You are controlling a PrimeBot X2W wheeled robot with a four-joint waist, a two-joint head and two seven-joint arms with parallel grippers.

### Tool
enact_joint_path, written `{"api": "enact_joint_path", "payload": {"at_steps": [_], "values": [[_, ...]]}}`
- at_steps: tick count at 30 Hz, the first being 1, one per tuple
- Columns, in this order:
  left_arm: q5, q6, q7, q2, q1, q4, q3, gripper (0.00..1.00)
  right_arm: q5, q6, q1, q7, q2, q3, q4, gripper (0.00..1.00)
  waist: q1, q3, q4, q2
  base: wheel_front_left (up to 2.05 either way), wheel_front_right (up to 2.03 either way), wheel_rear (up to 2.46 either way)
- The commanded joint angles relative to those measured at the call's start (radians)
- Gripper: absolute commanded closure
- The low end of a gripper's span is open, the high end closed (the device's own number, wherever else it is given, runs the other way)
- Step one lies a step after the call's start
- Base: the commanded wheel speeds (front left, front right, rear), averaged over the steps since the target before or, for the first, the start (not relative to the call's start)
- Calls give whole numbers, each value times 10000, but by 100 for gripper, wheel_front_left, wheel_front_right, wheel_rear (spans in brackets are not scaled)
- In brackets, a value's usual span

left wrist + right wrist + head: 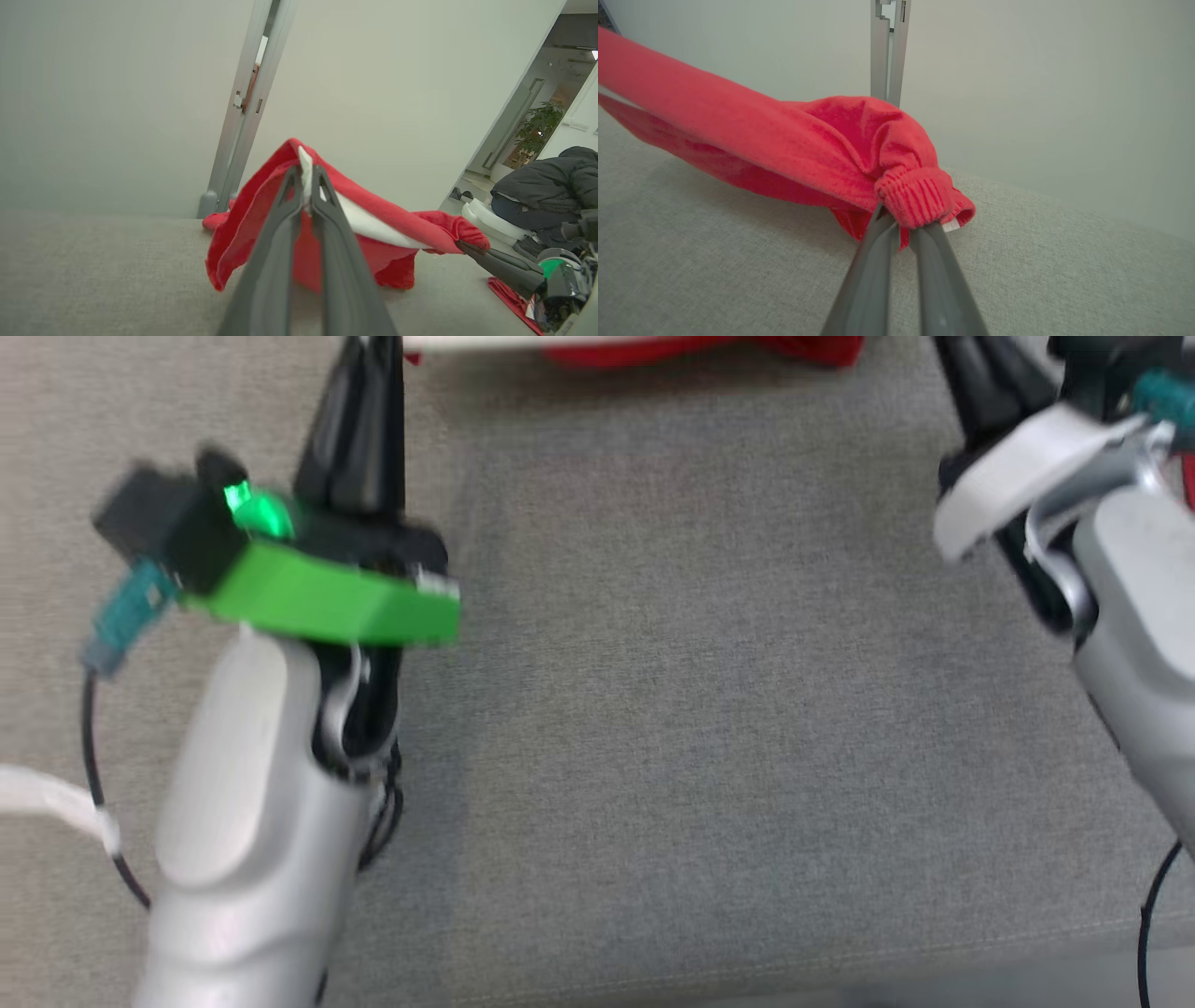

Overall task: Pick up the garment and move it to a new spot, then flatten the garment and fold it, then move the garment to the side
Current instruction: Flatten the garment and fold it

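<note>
The left gripper (306,177) is clenched on a raised edge of the red garment (243,219), its two dark fingers pinching a white strip (373,224) that runs along the cloth's inner side. The right gripper (896,221) is likewise clamped shut, grasping a ribbed waistband (920,196) at the garment's other end. Between the two grips the garment hangs as a loose band, lifted off the grey fabric-covered bench (709,709), with its lower folds drooping down to the surface or very close to it. In the blurred head view both pale forearms reach forward over bare bench, and a sliver of red shows at the top edge. Beyond the bench stand a plain pale wall and a door frame. The task appears to be in its carrying or spreading stage. The likely trouble is slippage: each grip bites only a small pinch of cloth, so pulling the arms apart too hard could tug the waistband free. Lowering with slack could also let the hanging folds tuck under and set creases into the garment.
</note>
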State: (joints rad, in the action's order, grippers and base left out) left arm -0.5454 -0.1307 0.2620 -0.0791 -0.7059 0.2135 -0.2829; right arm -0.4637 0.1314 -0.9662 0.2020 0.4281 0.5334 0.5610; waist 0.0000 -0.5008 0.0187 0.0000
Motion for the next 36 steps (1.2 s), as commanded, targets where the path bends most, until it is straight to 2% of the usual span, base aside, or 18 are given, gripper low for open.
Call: {"api": "enact_joint_path", "payload": {"at_steps": [1, 8, 12, 18, 22, 27, 33, 36], "values": [[-75, 6, 31, -46, 648, -185, 73, 100, -190, -15, 477, -96, 209, 60, -161, 100, 0, 875, -572, 0, 0, 0, 0], [-423, 12, 39, -286, 3696, -1134, -77, 100, -975, -19, 2952, -897, 774, -268, -1394, 100, 0, 2113, -1113, 0, 0, 0, 0], [-706, 15, 41, -613, 4949, -1485, -662, 100, -1085, -27, 4327, -2051, 1272, -759, -2214, 100, 0, 2713, -1419, 0, 0, 0, 0], [-1725, 15, 41, -1385, 6129, -1551, -1828, 100, -878, -25, 6350, -3586, 1447, -1876, -3758, 100, 0, 3218, -1671, 0, 0, 0, 0], [-2174, 15, 41, -1819, 6534, -1495, -2155, 100, -605, -27, 7632, -4640, 1199, -2674, -4643, 100, 0, 3331, -1746, 0, 0, 0, 0], [-2500, 15, 41, -2355, 6816, -1400, -2521, 100, -419, -25, 9328, -6419, 538, -3674, -5983, 100, 0, 3360, -1658, 0, 0, 0, 0], [-2629, 15, -29, -3076, 7175, -1328, -2967, 100, -223, -24, 10759, -8300, -282, -4377, -7230, 100, 0, 3372, -1370, 0, 0, 0, 0], [-2710, 16, -23, -3151, 7233, -1423, -2940, 100, -136, -18, 11076, -8729, -581, -4577, -7809, 100, 0, 3352, -1280, 0, 0, 0, 0]]}}
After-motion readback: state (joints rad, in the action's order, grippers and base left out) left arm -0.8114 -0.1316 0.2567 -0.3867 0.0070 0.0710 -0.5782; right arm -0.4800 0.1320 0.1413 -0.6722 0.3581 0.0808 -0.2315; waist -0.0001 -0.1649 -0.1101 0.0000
